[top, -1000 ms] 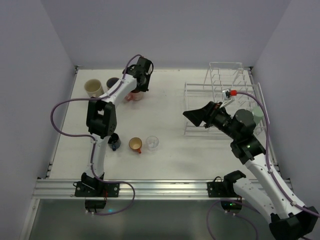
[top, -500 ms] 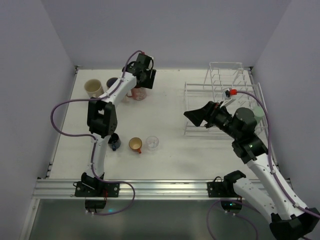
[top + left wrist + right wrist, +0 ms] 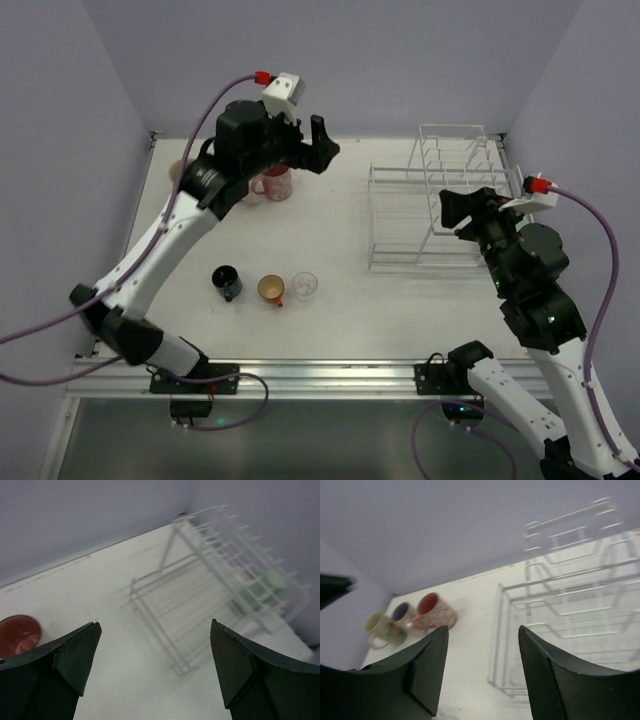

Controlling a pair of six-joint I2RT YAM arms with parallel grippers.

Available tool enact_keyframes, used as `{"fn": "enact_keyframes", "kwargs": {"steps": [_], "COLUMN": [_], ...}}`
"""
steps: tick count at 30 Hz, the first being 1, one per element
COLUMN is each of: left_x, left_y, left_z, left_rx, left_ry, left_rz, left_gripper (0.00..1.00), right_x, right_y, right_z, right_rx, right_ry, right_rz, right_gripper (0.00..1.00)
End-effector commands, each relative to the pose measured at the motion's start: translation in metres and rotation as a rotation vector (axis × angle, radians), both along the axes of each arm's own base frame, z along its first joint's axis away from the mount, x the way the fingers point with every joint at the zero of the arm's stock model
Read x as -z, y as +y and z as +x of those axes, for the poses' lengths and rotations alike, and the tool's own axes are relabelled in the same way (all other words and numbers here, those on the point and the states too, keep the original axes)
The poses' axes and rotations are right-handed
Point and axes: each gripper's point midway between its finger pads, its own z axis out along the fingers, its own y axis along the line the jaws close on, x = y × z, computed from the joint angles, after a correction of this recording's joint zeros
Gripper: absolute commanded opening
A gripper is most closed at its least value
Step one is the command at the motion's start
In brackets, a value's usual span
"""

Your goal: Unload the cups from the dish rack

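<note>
Nearest the arm bases, three cups stand in a row on the white table: dark blue mug, orange cup and clear glass, close together but not touching. Right gripper is raised over the near-right part of the white wire dish rack. Its fingers are spread and there's nothing between them. A pale green tumbler is in the rack among the wires, blurred in the left wrist view. Left gripper is high over the far-left table, wide open and empty. Below it is a pink cup with a red inside, off the rack. Beige mug is to the left of it near the far-left corner, mostly hidden by the left arm from above.
</note>
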Motion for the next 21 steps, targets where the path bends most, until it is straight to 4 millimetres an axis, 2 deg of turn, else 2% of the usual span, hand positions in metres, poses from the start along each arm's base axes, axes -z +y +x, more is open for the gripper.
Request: {"fn": "enact_keyframes", "kwargs": {"steps": [1, 2, 4, 5, 6, 7, 8, 9, 10, 11, 13, 14, 16, 17, 21], "left_x": [-0.068, -0.041, -0.034, -0.022, -0.016, -0.017, 0.005, 0.013, 0.016, 0.036, 0.049, 0.07, 0.08, 0.1, 0.111], "left_y": [-0.016, -0.016, -0.005, 0.008, 0.015, 0.029, 0.034, 0.04, 0.05, 0.054, 0.066, 0.067, 0.073, 0.073, 0.07], "left_z": [-0.103, -0.117, -0.14, -0.158, -0.165, -0.178, -0.181, -0.183, -0.192, -0.193, -0.198, -0.199, -0.201, -0.201, -0.204], "left_rx": [0.229, 0.258, 0.285, 0.294, 0.296, 0.288, 0.281, 0.265, 0.264, 0.256, 0.23, 0.226, 0.211, 0.209, 0.238], "left_ry": [-0.16, -0.115, -0.121, -0.127, -0.133, -0.166, -0.138, -0.14, -0.162, -0.142, -0.158, -0.127, -0.142, -0.119, -0.108], "left_rz": [-0.203, -0.188, -0.211, -0.205, -0.195, -0.187, -0.157, -0.139, -0.12, -0.091, -0.077, -0.052, -0.052, -0.035, -0.036], "left_gripper": [0.98, 0.98, 0.98, 0.98, 0.98, 0.98, 0.98, 0.98, 0.99, 0.98, 0.99, 0.99, 0.99, 0.99, 0.99], "right_x": [0.004, 0.002, 0.0, 0.001, 0.0, 0.003, 0.01, 0.014, 0.018, 0.024, 0.04, 0.048, 0.064, 0.069, 0.105], "right_y": [-0.079, -0.088, -0.112, -0.119, -0.127, -0.143, -0.151, -0.16, -0.176, -0.179, -0.191, -0.189, -0.201, -0.203, -0.207], "right_z": [0.004, 0.003, 0.001, 0.003, 0.005, 0.006, 0.011, 0.014, 0.014, 0.018, 0.028, 0.034, 0.039, 0.042, 0.057], "right_rx": [0.415, 0.46, 0.569, 0.595, 0.621, 0.668, 0.7, 0.726, 0.781, 0.785, 0.81, 0.788, 0.813, 0.811, 0.739], "right_ry": [0.044, 0.044, 0.051, 0.062, 0.067, 0.087, 0.12, 0.139, 0.161, 0.18, 0.234, 0.254, 0.3, 0.31, 0.396], "right_rz": [-0.131, -0.14, -0.149, -0.154, -0.159, -0.159, -0.169, -0.172, -0.173, -0.162, -0.153, -0.131, -0.104, -0.075, 0.02], "right_gripper": [0.59, 0.59, 0.59, 0.59, 0.59, 0.6, 0.6, 0.6, 0.62, 0.63, 0.64, 0.65, 0.69, 0.73, 0.79]}}
